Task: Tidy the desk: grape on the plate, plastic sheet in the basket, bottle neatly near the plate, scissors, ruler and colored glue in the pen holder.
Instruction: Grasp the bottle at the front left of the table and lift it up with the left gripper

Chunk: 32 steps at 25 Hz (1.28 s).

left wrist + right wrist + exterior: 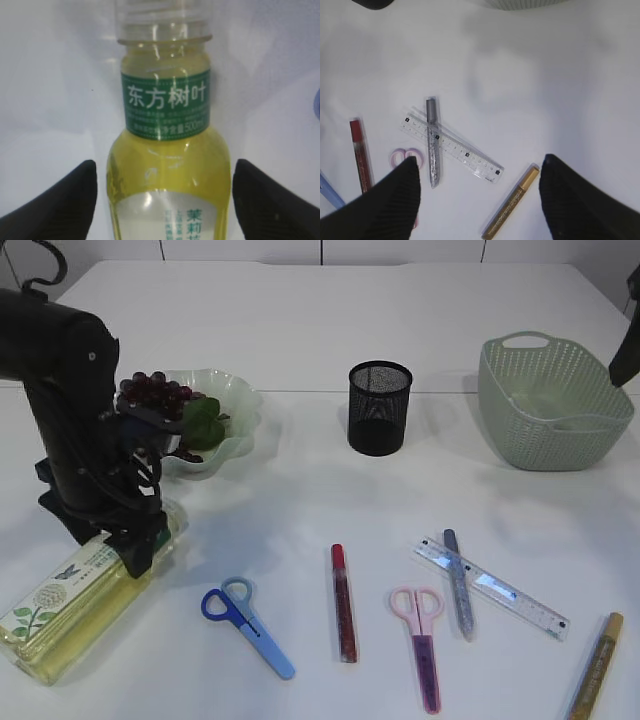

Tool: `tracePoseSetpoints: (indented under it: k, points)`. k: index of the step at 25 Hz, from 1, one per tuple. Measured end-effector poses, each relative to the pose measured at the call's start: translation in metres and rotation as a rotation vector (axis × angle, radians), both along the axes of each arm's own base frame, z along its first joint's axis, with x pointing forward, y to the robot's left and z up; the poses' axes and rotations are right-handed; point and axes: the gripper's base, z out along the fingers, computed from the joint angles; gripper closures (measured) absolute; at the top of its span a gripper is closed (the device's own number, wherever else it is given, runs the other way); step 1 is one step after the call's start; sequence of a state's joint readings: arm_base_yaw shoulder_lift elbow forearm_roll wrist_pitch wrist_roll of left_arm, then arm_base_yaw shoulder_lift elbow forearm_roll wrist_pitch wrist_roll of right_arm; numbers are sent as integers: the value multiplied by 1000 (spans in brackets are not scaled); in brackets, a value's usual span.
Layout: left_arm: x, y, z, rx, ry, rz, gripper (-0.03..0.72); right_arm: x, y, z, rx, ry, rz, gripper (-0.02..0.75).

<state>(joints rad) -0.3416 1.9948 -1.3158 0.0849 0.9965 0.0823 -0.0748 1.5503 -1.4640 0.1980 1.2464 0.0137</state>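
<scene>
Down at the front left, the left claw [140,545] hangs over the bottle [75,605], its dark fingers [55,200] spread wide on either side of the shoulder without touching it. That bottle lies on its side on the white surface [320,330], clear plastic with yellow liquid, a green neck band and a ribbed cap end cut off at the wrist view's top edge. Behind the arm, the wavy glass plate [240,410] holds dark grapes [155,390] and a green leaf, partly hidden by the arm. At centre stands the black mesh holder [380,407]. Along the front lie blue scissors [245,620], a red glue tube [343,602], pink scissors [424,640], and a grey glitter tube [458,583] crossing a clear ruler [492,587]. A gold tube [597,660] is cut off at the bottom edge. The right claw [480,200] is open, holding nothing, high above these; only a dark sliver shows by the woven green basket [555,405].
</scene>
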Motion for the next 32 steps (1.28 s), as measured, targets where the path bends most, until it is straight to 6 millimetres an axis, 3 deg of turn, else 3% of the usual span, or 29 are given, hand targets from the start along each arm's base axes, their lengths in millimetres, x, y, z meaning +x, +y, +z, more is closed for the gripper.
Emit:
tracePoseSetpoints:
  k: [10, 15, 21, 27, 32]
  points:
    - [1, -1, -27, 23, 65, 0, 98, 0, 0, 0, 0, 0, 0, 162]
    - [1, -1, -28, 24, 67, 2, 107, 0, 0, 0, 0, 0, 0, 162]
    - [1, 0, -27, 27, 74, 2, 244, 0, 0, 0, 0, 0, 0, 162]
    - [-1, 1, -27, 32, 94, 8, 247, 0, 0, 0, 0, 0, 0, 162]
    - [4, 15, -21, -38, 86, 123, 250, 0, 0, 0, -1, -2, 2, 162]
